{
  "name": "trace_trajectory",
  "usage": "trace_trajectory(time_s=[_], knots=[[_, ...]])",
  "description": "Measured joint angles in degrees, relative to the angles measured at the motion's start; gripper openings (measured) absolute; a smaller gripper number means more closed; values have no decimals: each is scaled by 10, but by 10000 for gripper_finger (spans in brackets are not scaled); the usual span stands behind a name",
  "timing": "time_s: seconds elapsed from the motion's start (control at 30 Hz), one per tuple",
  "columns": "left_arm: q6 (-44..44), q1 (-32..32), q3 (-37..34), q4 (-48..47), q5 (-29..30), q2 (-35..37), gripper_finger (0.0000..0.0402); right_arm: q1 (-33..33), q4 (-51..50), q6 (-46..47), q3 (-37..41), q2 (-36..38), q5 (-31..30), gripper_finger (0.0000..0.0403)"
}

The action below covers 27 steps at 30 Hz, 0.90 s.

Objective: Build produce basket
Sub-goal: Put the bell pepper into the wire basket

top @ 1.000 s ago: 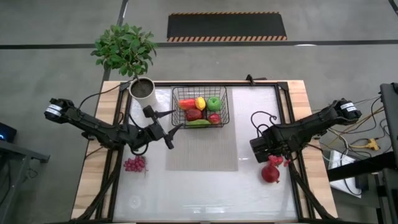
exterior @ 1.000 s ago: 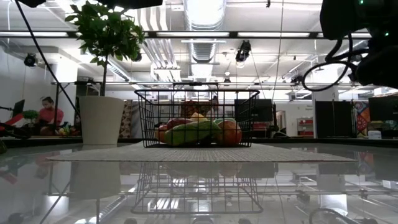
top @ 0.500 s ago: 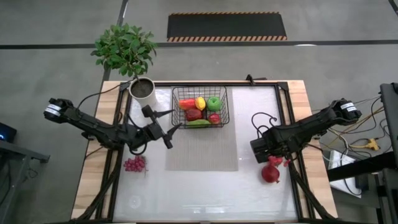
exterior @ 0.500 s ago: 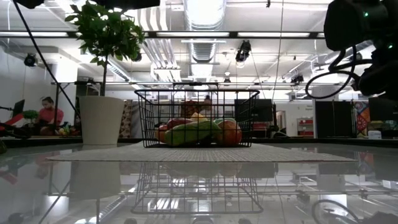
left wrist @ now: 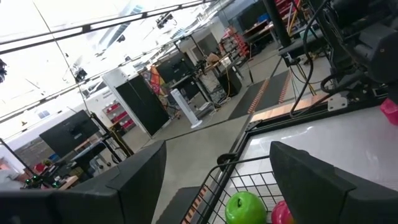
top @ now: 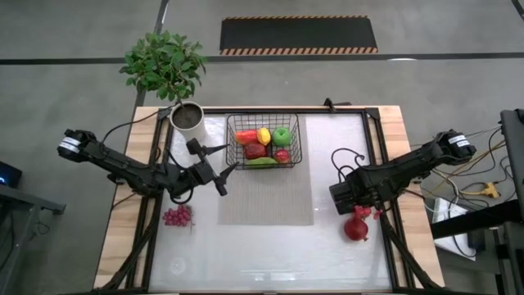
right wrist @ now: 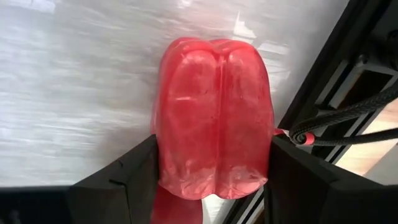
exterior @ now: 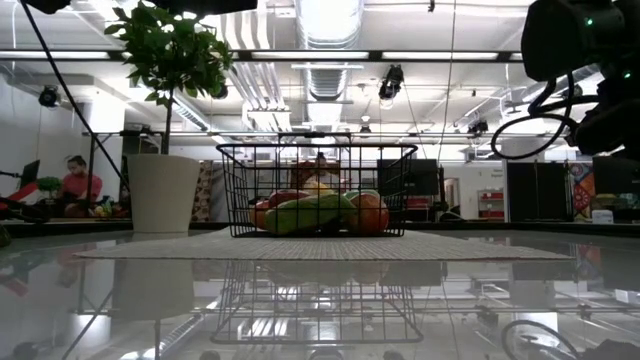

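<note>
basket [top: 263, 141] at bench [top: 270, 254] rear holds several produce pieces | grapes [top: 177, 215] and red pepper [right wrist: 214, 118] not in yet | right fingers [right wrist: 211, 180] straddle pepper, spread, contact unclear | left fingers [top: 221, 174] wide apart, empty, beside basket

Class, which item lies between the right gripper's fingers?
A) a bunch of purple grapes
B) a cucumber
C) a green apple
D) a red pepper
D: the right wrist view shows the red pepper filling the gap between the right gripper fingers, at the table's right side.
</note>
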State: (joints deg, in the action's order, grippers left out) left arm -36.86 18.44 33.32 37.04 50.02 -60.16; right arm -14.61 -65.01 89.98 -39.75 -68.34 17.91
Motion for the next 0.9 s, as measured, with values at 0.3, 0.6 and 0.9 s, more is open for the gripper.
trace_trajectory(time_s=[0.3, 0.6, 0.9], knots=[[-10, 0, 4, 7, -1, 0, 269, 36, -1, -75, -68, 0, -138, 249], [-10, 0, 4, 20, -2, 0, 269, 94, -6, -256, -210, 0, -304, 247], [42, 0, 3, 19, -3, -13, 269, 128, 100, -563, -316, 0, -411, 247]])
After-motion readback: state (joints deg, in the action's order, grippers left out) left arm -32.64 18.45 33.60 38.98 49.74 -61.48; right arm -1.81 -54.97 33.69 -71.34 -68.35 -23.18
